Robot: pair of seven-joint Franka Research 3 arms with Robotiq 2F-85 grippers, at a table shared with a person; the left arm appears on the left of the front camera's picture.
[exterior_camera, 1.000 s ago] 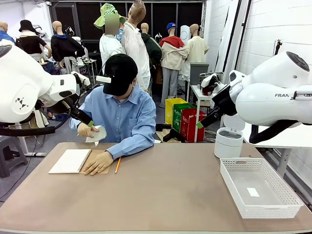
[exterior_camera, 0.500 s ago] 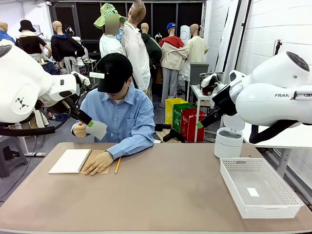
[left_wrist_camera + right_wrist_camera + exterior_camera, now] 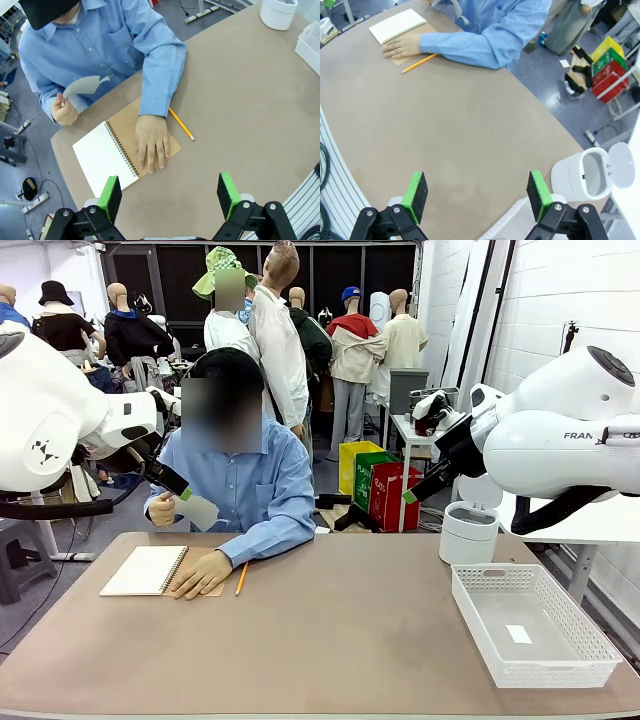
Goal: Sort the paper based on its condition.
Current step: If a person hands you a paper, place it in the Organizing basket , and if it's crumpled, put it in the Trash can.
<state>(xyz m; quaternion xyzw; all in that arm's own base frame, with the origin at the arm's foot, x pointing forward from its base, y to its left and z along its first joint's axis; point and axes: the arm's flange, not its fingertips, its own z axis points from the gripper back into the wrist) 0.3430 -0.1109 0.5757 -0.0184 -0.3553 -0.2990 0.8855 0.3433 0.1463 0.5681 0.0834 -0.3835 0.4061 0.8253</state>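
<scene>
Left gripper (image 3: pixel 169 196) and right gripper (image 3: pixel 477 196) gape empty; person holds paper (image 3: pixel 200 510) beyond notebook (image 3: pixel 143 570), best pinched gently by its edge.

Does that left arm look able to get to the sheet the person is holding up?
Probably yes. The left gripper hangs open above the table, with nothing between it and the paper, which the person's hand holds in the air beyond the far edge. Whether the arm stretches that far is unclear.
</scene>
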